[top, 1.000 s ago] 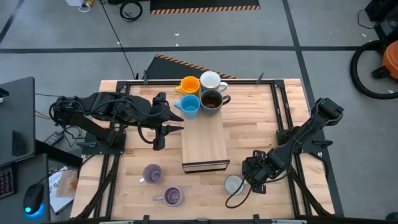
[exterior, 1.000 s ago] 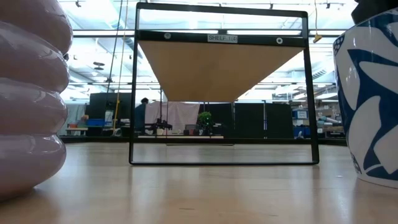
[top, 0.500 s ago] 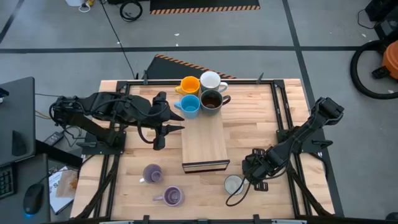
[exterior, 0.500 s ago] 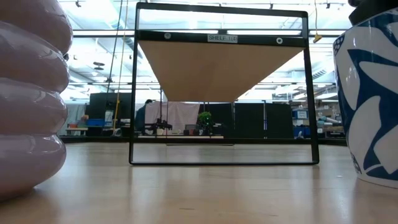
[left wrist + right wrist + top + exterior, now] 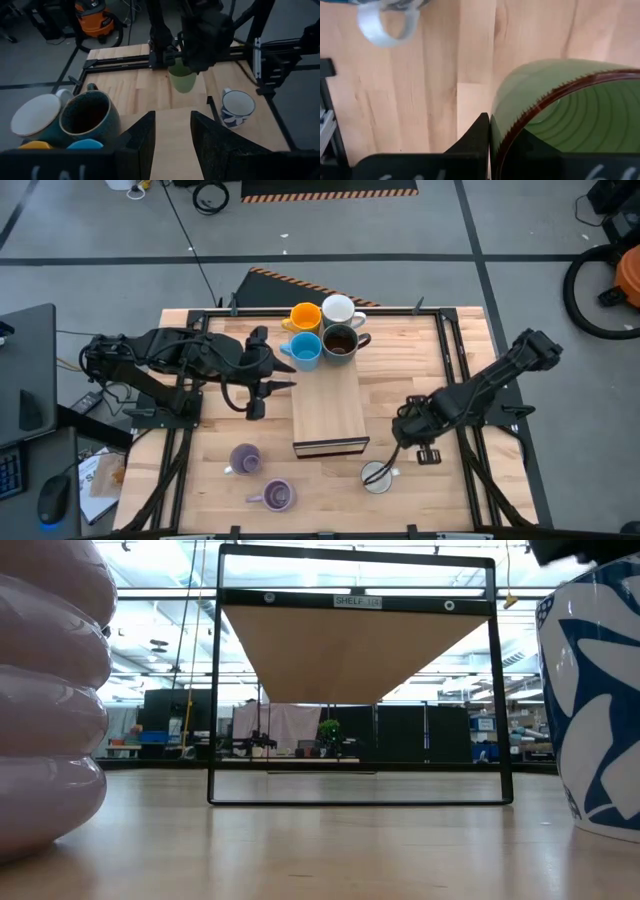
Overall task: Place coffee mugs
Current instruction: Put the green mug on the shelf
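While mostly cropped, green mug [image 5: 565,115] fills right gripper [image 5: 490,132].

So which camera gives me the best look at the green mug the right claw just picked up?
The left wrist view: the green mug hangs whole under the right claw, clear of the table. The right wrist view shows only its rim, ribbed inside and part of its outer wall, pinched by a finger. In the high view the arm hides it; the low view misses it.
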